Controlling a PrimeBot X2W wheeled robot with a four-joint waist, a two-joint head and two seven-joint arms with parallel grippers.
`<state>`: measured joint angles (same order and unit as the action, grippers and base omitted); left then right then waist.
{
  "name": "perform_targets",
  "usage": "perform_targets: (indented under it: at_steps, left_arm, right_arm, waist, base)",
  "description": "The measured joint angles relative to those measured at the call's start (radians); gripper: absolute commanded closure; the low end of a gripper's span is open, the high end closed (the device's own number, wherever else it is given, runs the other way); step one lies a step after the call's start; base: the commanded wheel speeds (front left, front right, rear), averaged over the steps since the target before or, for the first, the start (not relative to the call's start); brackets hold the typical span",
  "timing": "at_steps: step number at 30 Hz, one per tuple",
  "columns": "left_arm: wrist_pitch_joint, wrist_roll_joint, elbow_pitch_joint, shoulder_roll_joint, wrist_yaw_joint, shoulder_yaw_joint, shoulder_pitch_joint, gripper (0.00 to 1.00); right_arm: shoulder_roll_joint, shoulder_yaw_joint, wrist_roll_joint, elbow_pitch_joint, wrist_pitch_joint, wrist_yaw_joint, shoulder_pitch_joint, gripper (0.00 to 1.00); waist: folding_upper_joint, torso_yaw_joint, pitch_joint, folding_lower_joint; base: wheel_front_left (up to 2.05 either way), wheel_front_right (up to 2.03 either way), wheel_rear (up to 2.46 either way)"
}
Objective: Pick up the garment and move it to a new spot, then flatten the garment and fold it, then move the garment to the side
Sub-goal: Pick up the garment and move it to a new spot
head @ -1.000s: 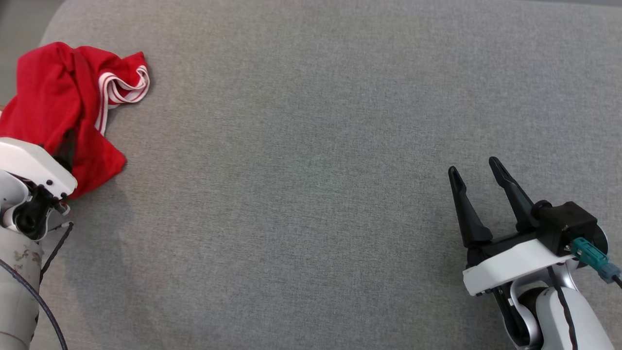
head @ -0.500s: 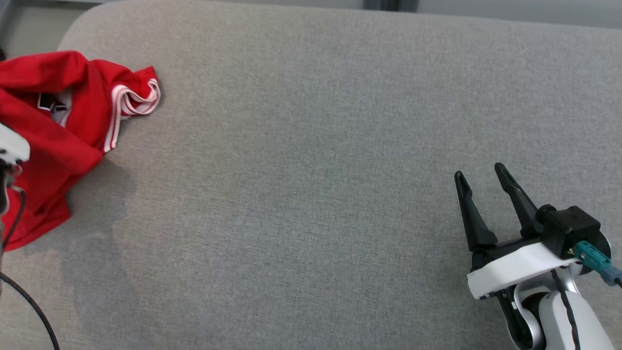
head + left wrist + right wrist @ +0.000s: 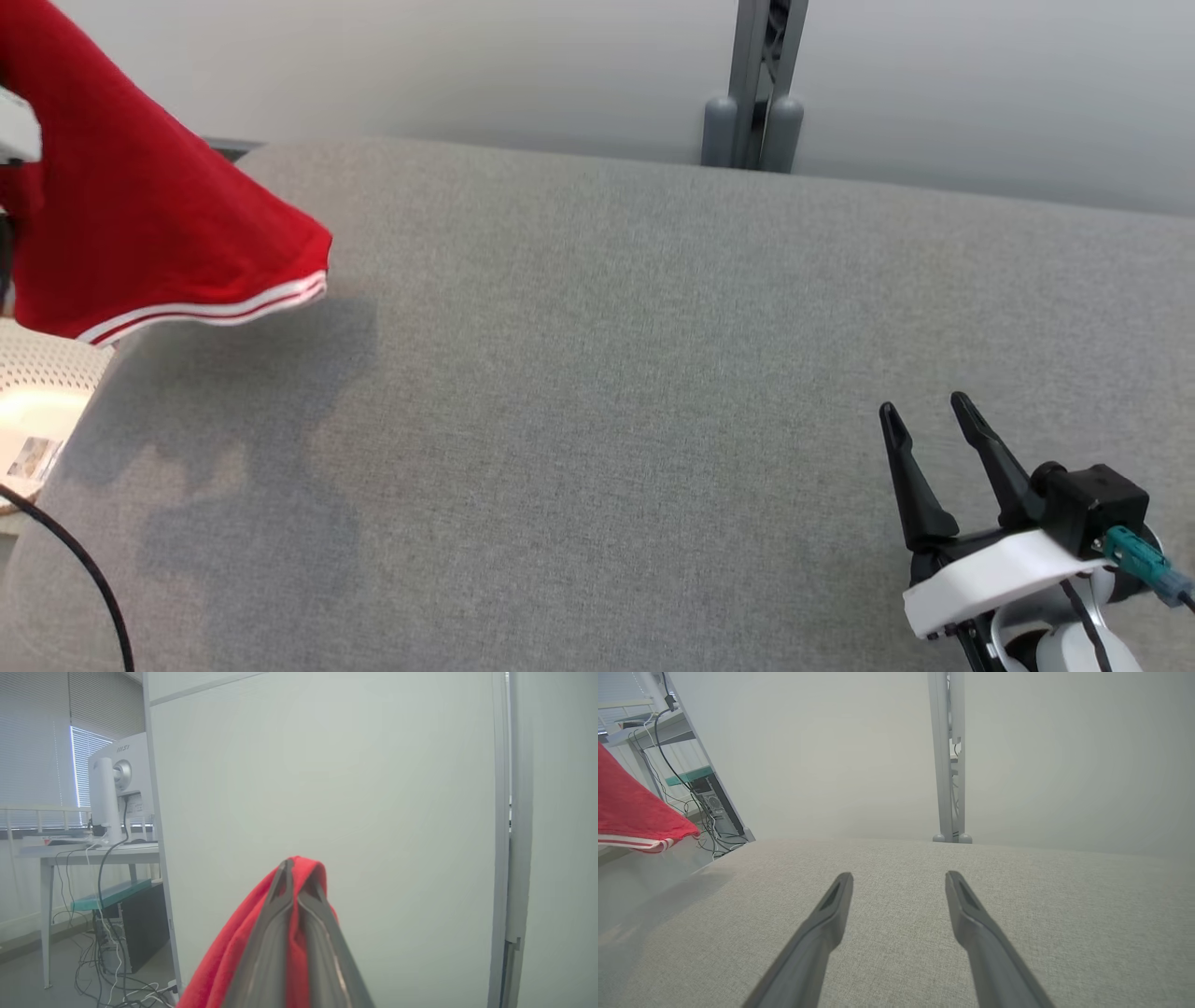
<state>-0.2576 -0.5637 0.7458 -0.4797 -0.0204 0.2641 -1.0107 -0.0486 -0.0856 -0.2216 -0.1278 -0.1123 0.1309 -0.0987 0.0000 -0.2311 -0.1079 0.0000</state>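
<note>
The garment [image 3: 140,233] is red with white stripes along its hem. It hangs in the air above the far left of the grey cushion [image 3: 607,373], its hem clear of the surface. My left gripper [image 3: 296,882] is shut on a fold of the garment [image 3: 233,952], with red cloth draped over the tips. The hem of the garment [image 3: 635,816] also shows at the left of the right wrist view. My right gripper [image 3: 924,420] stands open at the lower right, well above the cushion [image 3: 901,914], with nothing between its fingers.
A grey post [image 3: 756,84] stands against the pale wall behind the cushion. A desk with a monitor [image 3: 112,793] and loose cables sits off to the left. A black cable [image 3: 84,569] crosses the lower left corner.
The left gripper closed on the garment and lifted it off the cushion. The head camera tilted up, bringing the wall and post into view. The right gripper stayed open.
</note>
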Motion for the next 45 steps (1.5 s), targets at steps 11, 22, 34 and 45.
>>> perform_targets:
  at_steps: [11, 22, 34, 45]
  left_arm:
    - [0.127, 0.022, -0.516, 0.017, 0.110, 0.075, 0.281, 1.00]
    - [0.290, 0.036, -0.829, 0.058, 0.118, 0.252, 0.428, 1.00]
    - [0.319, 0.006, -0.560, 0.217, 0.044, 0.423, 0.448, 1.00]
    - [0.278, -0.046, -0.394, 0.277, -0.029, 0.453, 0.452, 0.00]
  right_arm:
    - [0.000, -0.001, -0.026, 0.006, -0.002, 0.000, 0.038, 0.00]
    - [0.000, -0.017, -0.034, 0.017, -0.010, 0.000, -0.001, 0.00]
    - [0.000, -0.026, -0.074, -0.031, -0.058, 0.000, -0.047, 0.00]
    - [0.000, -0.018, -0.086, -0.072, -0.087, 0.000, -0.059, 0.00]
  waist:
    - [0.0000, 0.063, 0.067, 0.0000]
    - [0.0000, 0.218, 0.009, 0.0000]
    - [0.0000, 0.393, -0.100, 0.0000]
    - [0.0001, 0.400, -0.132, 0.0000]
  base:
    - [0.00, 0.00, 0.00]
    - [0.00, 0.00, 0.00]
    - [0.00, 0.00, 0.00]
    - [0.00, 0.00, 0.00]
